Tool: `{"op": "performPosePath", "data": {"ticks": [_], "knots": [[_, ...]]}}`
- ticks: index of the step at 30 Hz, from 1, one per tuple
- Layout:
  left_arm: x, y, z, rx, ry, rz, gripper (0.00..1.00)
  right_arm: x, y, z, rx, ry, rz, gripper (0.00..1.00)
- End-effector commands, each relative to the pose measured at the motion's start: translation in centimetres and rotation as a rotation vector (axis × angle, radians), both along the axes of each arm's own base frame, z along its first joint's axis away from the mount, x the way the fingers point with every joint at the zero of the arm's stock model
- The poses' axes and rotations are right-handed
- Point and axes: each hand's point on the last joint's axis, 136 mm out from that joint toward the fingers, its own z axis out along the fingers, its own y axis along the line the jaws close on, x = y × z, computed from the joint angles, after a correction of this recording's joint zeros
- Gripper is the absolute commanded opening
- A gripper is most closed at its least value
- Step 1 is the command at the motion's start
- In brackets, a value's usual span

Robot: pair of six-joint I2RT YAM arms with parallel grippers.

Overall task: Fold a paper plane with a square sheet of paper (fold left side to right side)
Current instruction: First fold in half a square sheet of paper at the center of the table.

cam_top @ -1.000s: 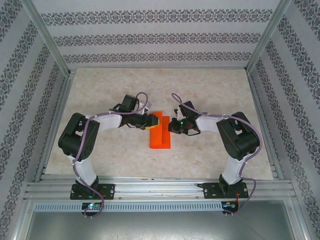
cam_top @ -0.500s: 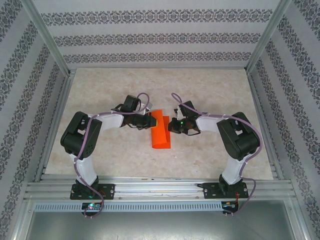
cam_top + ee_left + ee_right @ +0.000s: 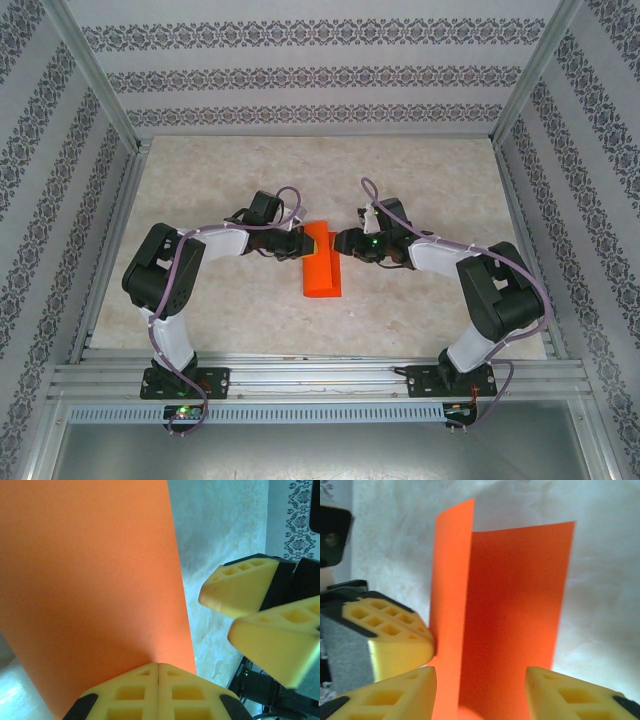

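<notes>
The square sheet of paper (image 3: 322,272) is bright orange and lies on the table between the arms. Its left part is lifted as an upright flap (image 3: 451,580) over the flat right part (image 3: 520,610). My left gripper (image 3: 300,243) is shut on the sheet's left flap, and the sheet (image 3: 90,570) spreads out from its closed fingertips (image 3: 158,666). My right gripper (image 3: 343,243) is open at the paper's far right edge. Its two fingers stand apart on either side of the sheet with nothing pinched (image 3: 480,692). The paper plane is still unfinished.
The tabletop (image 3: 430,190) is pale and marbled, boxed in by patterned walls and metal posts. An aluminium rail (image 3: 320,378) runs along the near edge by the arm bases. The two grippers sit close together, tip to tip over the paper.
My left gripper has closed on the paper's left flap. The right gripper has opened, letting go of the sheet, and its arm has shifted a little to the right.
</notes>
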Motion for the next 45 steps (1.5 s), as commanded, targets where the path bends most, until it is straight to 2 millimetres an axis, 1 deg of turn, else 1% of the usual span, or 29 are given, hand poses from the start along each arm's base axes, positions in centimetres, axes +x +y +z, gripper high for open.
{"op": "performPosePath", "data": {"ticks": [1, 7, 11, 15, 17, 18, 20, 22, 25, 26, 29, 32, 35, 39, 45], "knots": [[-0.3, -0.6, 0.0, 0.009, -0.005, -0.026, 0.00, -0.2, 1.9, 0.8, 0.098, -0.008, 0.059, 0.51], [-0.3, -0.7, 0.0, 0.007, -0.002, -0.031, 0.00, 0.2, 3.3, 0.1, 0.136, 0.010, 0.078, 0.50], [-0.3, -0.7, -0.1, 0.008, -0.001, -0.029, 0.00, 0.3, 4.1, -0.2, 0.151, 0.022, 0.091, 0.45], [-0.4, -0.6, -0.2, 0.011, 0.001, -0.031, 0.00, 0.3, 4.3, -0.4, 0.155, 0.030, 0.095, 0.32], [-0.3, -0.6, 0.0, 0.011, -0.003, -0.030, 0.00, 0.2, 4.3, -0.7, 0.150, 0.040, 0.093, 0.22], [-0.3, -0.6, 0.2, 0.013, -0.008, -0.029, 0.01, 0.2, 4.2, -0.9, 0.148, 0.043, 0.091, 0.17], [-0.2, -0.5, 0.7, 0.017, -0.028, -0.021, 0.07, 0.1, 4.1, -1.1, 0.138, 0.050, 0.084, 0.06], [-0.1, -0.2, 1.5, 0.026, -0.054, -0.010, 0.14, 0.1, 3.8, -1.5, 0.121, 0.058, 0.073, 0.00], [0.2, 0.7, 2.4, 0.071, -0.100, 0.022, 0.24, 0.1, 3.3, -2.0, 0.090, 0.063, 0.053, 0.00], [0.3, 1.2, 2.6, 0.096, -0.118, 0.036, 0.30, 0.1, 3.2, -2.2, 0.079, 0.065, 0.049, 0.00], [0.3, 2.5, 2.6, 0.178, -0.146, 0.067, 0.41, 0.2, 2.9, -2.5, 0.055, 0.065, 0.036, 0.00], [-0.2, 3.6, 2.1, 0.237, -0.144, 0.084, 0.49, 0.1, 2.6, -2.9, 0.028, 0.074, 0.029, 0.00], [-0.8, 3.7, 1.1, 0.254, -0.106, 0.071, 0.56, 0.0, 2.4, -3.3, 0.003, 0.084, 0.027, 0.00], [-1.5, 3.2, -0.3, 0.258, -0.049, 0.055, 0.59, -0.1, 2.3, -3.6, -0.014, 0.093, 0.025, 0.00], [-1.5, 1.9, -1.5, 0.260, -0.004, 0.043, 0.59, -0.1, 2.2, -3.9, -0.023, 0.098, 0.023, 0.00]]}}
